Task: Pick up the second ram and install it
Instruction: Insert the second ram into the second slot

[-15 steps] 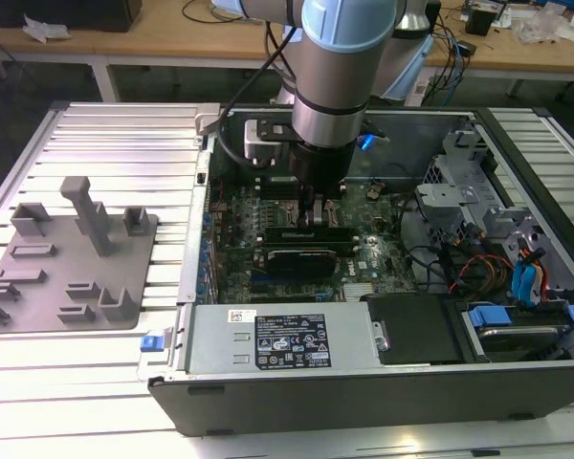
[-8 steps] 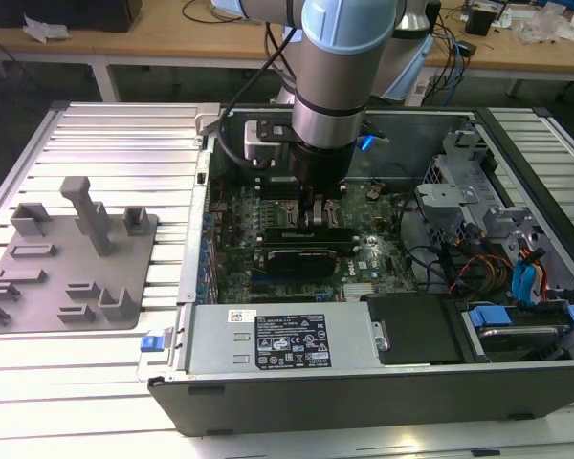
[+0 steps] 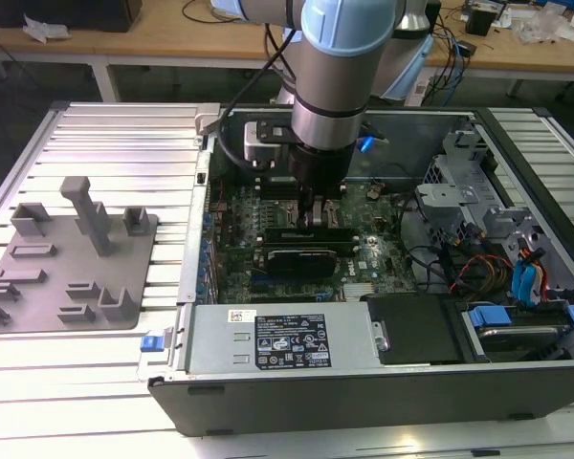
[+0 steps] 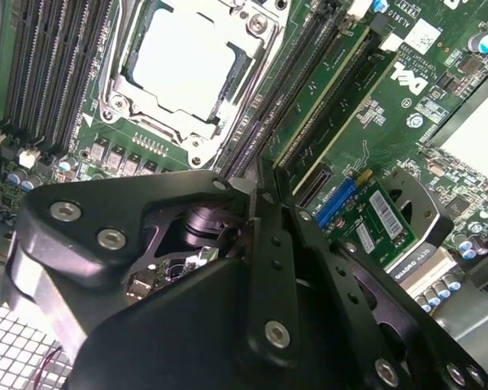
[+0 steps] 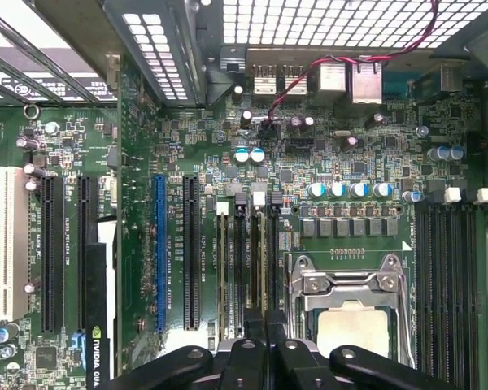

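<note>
Slots directly beneath the lowered end effector

Black two-fingered end effector [image 4: 256, 213] hangs inside the open grey computer case [image 3: 364, 382], its fingers drawn together, seemingly clamped on the thin dull-green second ram [image 4: 246, 213], though the stick shows only edge-on, so the hold is a judgement. The long black memory slots [image 5: 248, 268] beside the silver processor socket [image 5: 350, 288] lie straight below, their long axis in line with the fingers' closing plane.
</note>
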